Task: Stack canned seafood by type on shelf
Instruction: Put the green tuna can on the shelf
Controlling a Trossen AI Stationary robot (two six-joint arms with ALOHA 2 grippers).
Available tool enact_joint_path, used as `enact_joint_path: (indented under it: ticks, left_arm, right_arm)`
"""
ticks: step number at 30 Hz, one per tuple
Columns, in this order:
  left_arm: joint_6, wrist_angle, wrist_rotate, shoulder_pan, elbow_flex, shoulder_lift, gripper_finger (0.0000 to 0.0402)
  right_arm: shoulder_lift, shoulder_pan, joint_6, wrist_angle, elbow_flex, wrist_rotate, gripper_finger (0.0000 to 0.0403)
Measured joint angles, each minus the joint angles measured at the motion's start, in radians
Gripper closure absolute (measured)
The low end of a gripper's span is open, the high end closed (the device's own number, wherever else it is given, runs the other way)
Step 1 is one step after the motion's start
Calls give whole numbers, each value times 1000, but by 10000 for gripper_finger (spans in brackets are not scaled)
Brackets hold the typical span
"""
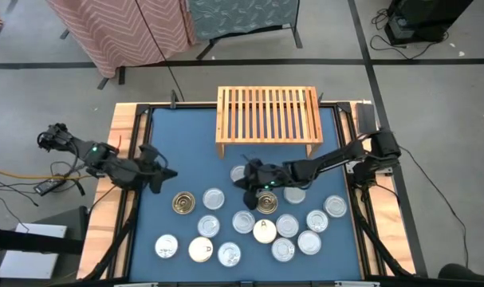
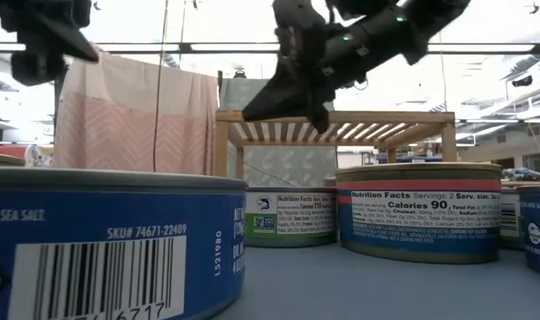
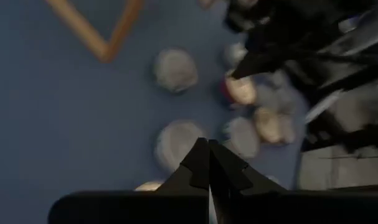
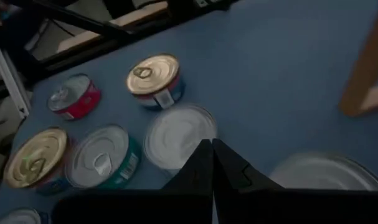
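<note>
Blue-labelled can (image 2: 100, 244) sits nearest; shelf (image 1: 268, 119) bare; both pincers, left (image 1: 163, 177) and right (image 1: 247, 185), closed, empty.

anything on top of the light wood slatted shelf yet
Nothing: the low light-wood slatted shelf shows bare slats in the high view, with no tins on it. The blue mat beneath shows only between the slats; the rest there is covered.

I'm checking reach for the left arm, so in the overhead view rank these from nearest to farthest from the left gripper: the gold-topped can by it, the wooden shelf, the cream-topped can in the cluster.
1. Gold-topped can, just beside the left gripper, toward the table's front.
2. Wooden shelf, at the back middle.
3. Cream-topped can, in the cluster's middle, right of centre.
</note>
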State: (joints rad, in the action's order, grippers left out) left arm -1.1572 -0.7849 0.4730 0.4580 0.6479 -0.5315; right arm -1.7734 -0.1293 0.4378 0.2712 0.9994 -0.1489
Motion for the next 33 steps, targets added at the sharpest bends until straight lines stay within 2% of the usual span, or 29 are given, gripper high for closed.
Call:
enact_joint_path:
  ticks: [3,9,16,21,27,33]
  left_arm:
    - [-6,-29,32,0,0,-2,398]
    - [0,-28,105,0,0,-14,398]
    - [14,-20,144,0,0,-47,398]
    - [16,-7,164,0,-2,-85,398]
    - [42,247,189,-20,-92,-104,398]
    - [34,611,183,-86,-286,-109,398]
  right_arm:
    - [-11,2,11,-10,9,-27,403]
    - [2,7,104,-64,-52,-172,403]
    - [-9,26,135,-66,-99,-183,403]
    - [-8,29,146,-85,-112,-240,403]
    - [-7,29,131,-113,-112,-238,403]
    - [-7,30,128,-188,-112,-214,403]
